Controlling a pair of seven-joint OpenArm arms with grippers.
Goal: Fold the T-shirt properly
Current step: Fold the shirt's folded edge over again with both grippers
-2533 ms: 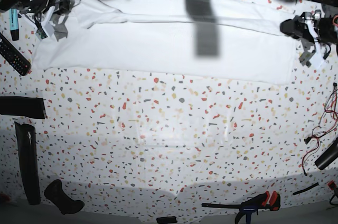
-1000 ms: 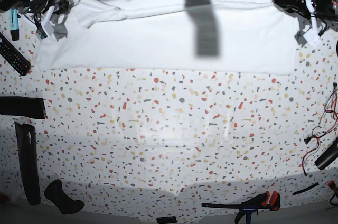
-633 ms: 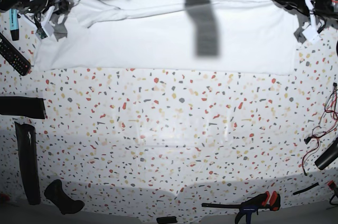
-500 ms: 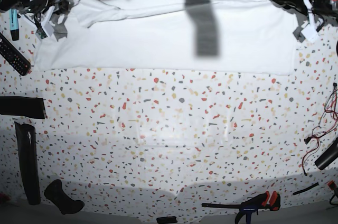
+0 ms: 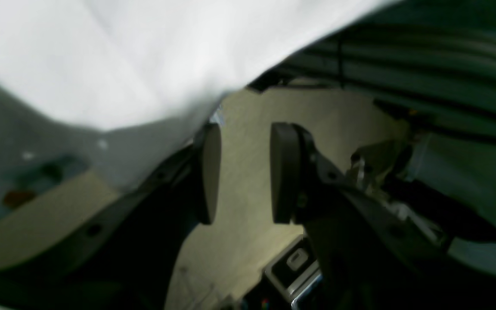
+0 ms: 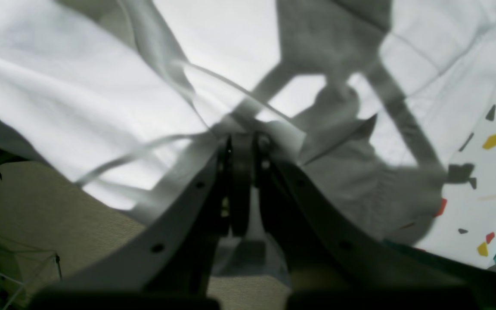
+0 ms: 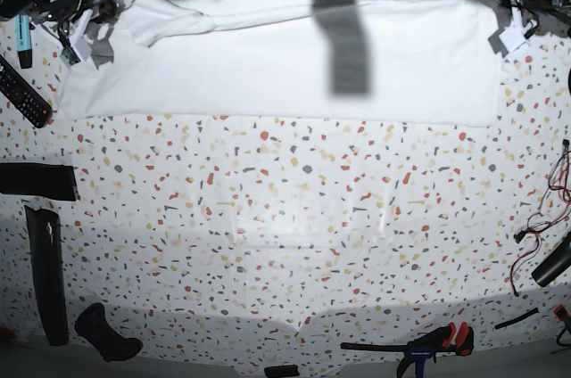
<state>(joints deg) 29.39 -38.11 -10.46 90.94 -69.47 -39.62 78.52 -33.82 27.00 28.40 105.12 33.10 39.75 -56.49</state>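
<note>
No readable labels or writing anywhere. Your right tool (image 6: pixel 243 148) sat at the base view's top-left corner, pads together and clamped on a fold of the T-shirt (image 7: pixel 285 57). Shirt lay as a wide band along the far edge of the counter (image 7: pixel 285 235), long axis left-right. Your left tool (image 5: pixel 241 172) was at the top right, pads apart, empty, over the shirt's far-right edge; 2.5 s earlier it sat lower, beside that edge.

A robotics workshop, by the looks: a red-handled black bar clamp (image 7: pixel 426 342), loose red-and-black wires (image 7: pixel 546 209) and a black remote control (image 7: pixel 23 93) litter the speckled white terrazzo tabletop (image 7: pixel 285 235).
</note>
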